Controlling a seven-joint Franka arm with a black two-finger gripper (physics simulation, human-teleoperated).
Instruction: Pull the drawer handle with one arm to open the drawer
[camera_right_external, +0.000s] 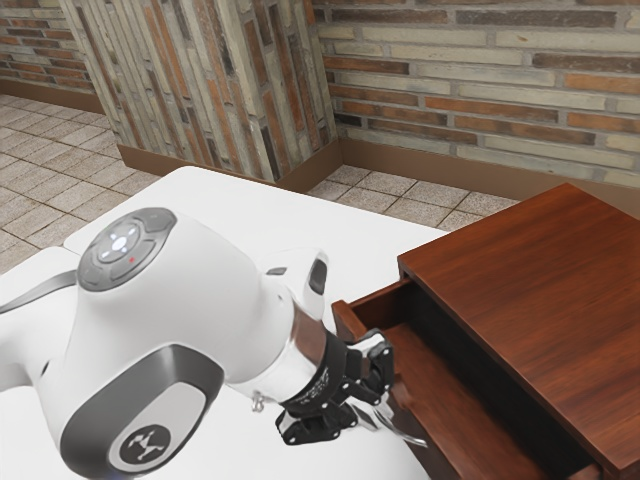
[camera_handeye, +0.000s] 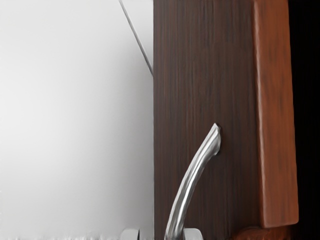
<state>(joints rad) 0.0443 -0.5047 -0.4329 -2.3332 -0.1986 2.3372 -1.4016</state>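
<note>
A dark wooden cabinet (camera_right_external: 540, 290) stands on the white table at the exterior view's right. Its drawer (camera_right_external: 450, 400) is pulled partway out toward the arm, with the inside open to view. A curved silver handle (camera_right_external: 400, 428) sticks out from the drawer front (camera_right_external: 350, 318). My black gripper (camera_right_external: 375, 415) is shut on this handle low in the exterior view. In the wrist view the handle (camera_handeye: 195, 175) bends away from the drawer front (camera_handeye: 200, 75) and runs down under my hand.
The white table (camera_right_external: 250, 210) stretches behind and beside the arm, and its surface (camera_handeye: 75, 125) lies next to the drawer front. Brick walls and a tiled floor (camera_right_external: 420, 200) surround the table. My arm's big white links (camera_right_external: 170, 330) take up the lower left.
</note>
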